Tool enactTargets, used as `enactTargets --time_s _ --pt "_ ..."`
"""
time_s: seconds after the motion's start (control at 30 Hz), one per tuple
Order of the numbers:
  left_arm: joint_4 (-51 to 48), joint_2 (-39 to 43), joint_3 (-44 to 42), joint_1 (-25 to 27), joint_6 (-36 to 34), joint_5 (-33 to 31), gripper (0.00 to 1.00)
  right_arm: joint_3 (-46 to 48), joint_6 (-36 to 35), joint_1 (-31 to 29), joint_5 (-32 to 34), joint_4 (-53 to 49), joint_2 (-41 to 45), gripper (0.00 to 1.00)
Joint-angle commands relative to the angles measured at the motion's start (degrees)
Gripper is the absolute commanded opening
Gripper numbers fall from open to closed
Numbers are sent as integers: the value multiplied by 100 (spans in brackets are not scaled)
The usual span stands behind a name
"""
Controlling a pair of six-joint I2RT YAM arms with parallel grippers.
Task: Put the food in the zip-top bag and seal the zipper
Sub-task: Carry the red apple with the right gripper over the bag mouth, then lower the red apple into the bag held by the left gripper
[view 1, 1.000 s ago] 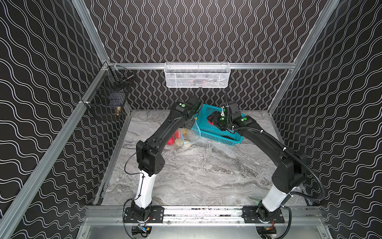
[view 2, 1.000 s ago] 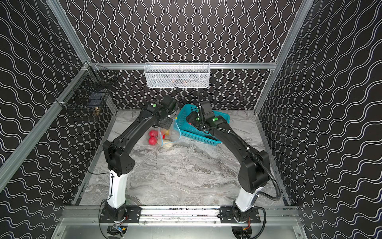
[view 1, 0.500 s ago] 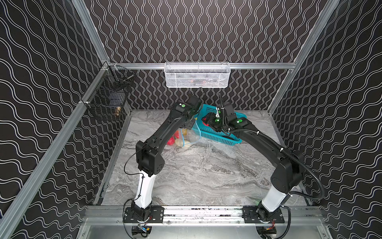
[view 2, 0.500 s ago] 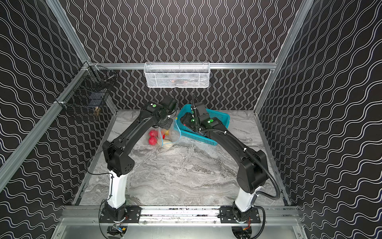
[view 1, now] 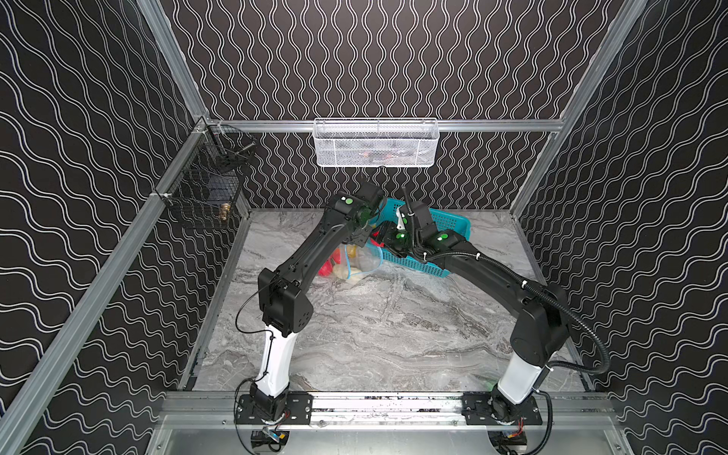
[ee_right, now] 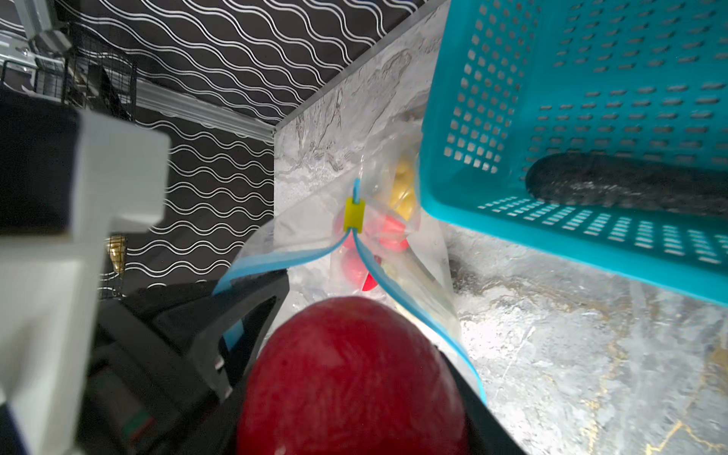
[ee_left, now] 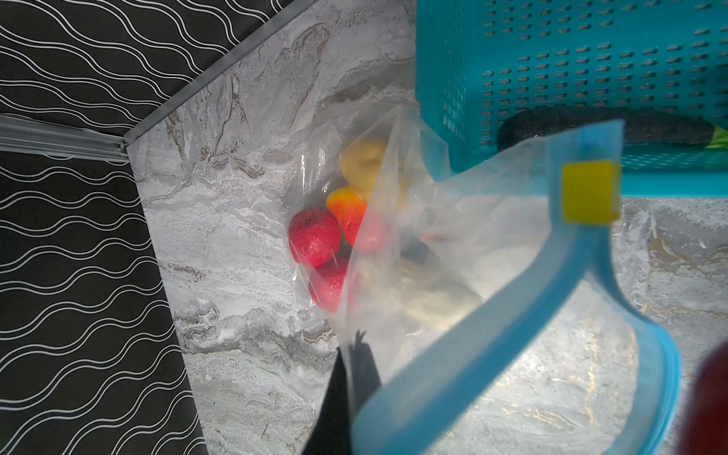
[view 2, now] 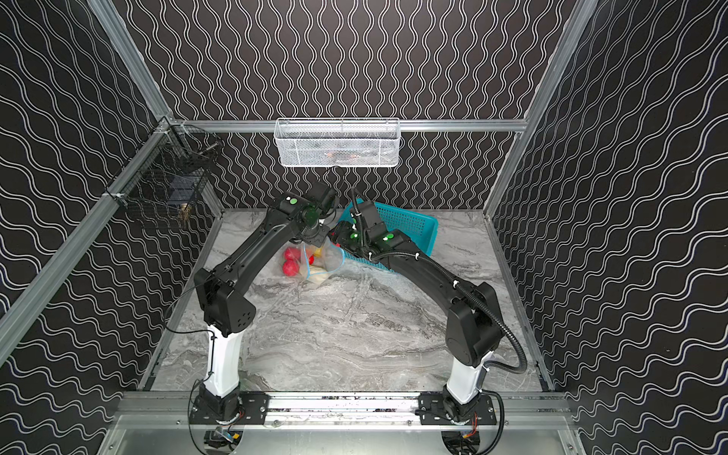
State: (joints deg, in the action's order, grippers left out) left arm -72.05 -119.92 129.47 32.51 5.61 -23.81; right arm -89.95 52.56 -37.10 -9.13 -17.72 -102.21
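Observation:
The clear zip-top bag (view 1: 364, 262) (view 2: 330, 256) lies on the marble table beside the teal basket, its mouth lifted and gaping. My left gripper (ee_left: 354, 394) (view 1: 360, 238) is shut on the mouth's edge at the light blue zipper (ee_left: 465, 354). The yellow slider (ee_left: 589, 192) (ee_right: 353, 214) sits at the strip's far end. Inside the bag lie red round food (ee_left: 314, 237) (view 2: 290, 262), an orange piece (ee_left: 346, 208) and the yellow potato (ee_left: 362, 161). My right gripper (ee_right: 354, 354) (view 1: 380, 236) is shut on a red round food (ee_right: 350, 378), just above the bag's mouth.
The teal perforated basket (view 1: 445, 224) (ee_right: 591, 98) stands tilted right behind the bag, with the dark elongated food (ee_left: 591, 130) (ee_right: 630, 185) lying in it. A white wire basket (view 1: 375, 142) hangs on the back rail. A black wire basket (view 1: 205, 193) hangs on the left wall.
My right gripper has carried the red food leftward from over the teal basket to the bag's mouth. The left arm and the bag have stayed put.

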Motion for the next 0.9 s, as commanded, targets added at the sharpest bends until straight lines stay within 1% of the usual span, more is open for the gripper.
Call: enactTargets --time_s 0.0,0.17,0.33,0.43,0.6,0.77,0.87 --pt "15 117 73 -15 -130 -112 0 60 147 -58 -123 281 -9 51" --pt "17 136 86 -24 -155 -148 0 83 202 -168 -169 305 -22 51" --pt "-46 160 188 -25 -159 73 0 77 270 -322 -194 360 -113 51" --pt "-47 139 203 -23 -154 -2 0 -18 277 -427 -204 349 -231 52" --pt "-94 166 324 -21 -169 145 0 -106 343 -447 -342 489 -447 52" --pt "-107 187 354 -21 -183 36 0 -328 267 -433 -396 458 -615 53" --pt "-94 197 345 -25 -187 46 0 -543 164 -429 -397 367 -881 55"
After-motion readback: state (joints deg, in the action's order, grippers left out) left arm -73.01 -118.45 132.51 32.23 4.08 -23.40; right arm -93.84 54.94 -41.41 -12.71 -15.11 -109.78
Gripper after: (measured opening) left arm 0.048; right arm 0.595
